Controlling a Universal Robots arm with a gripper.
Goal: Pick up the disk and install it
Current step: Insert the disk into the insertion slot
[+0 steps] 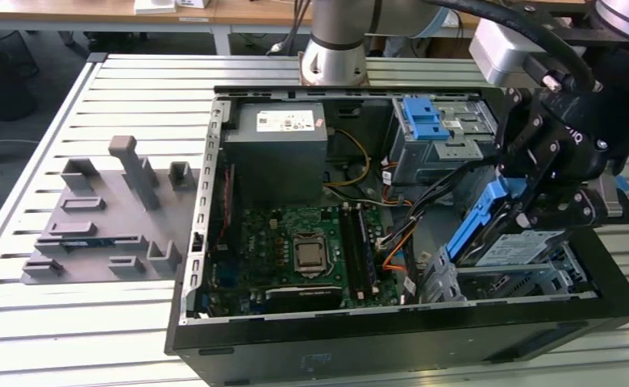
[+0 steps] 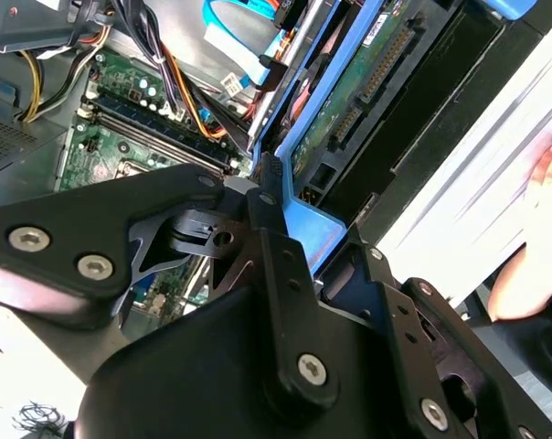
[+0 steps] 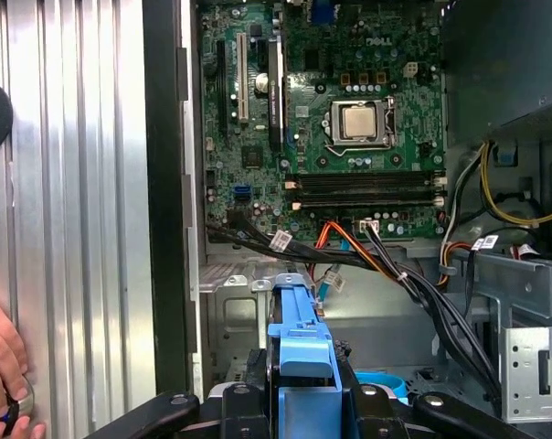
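The disk (image 1: 511,249) is a silver hard drive with a white-and-blue label and blue side rails. It hangs tilted, one end high, over the metal drive bay (image 1: 524,284) at the exterior view's right of the open computer case (image 1: 401,343). My black gripper (image 1: 537,203) is shut on its upper end. In the first wrist view the disk's blue rail (image 3: 300,352) sits between my fingers (image 3: 242,399). The second wrist view looks along the disk's blue rail (image 2: 305,222) and green circuit side, with my gripper (image 2: 262,206) clamped on it.
Inside the case lie the motherboard (image 1: 304,250), a grey power-supply box (image 1: 277,145), a blue latch on a grey cage (image 1: 431,127) and loose cables (image 3: 395,270). A grey fixture (image 1: 110,218) stands on the slatted table. A person's hand (image 3: 2,366) rests nearby.
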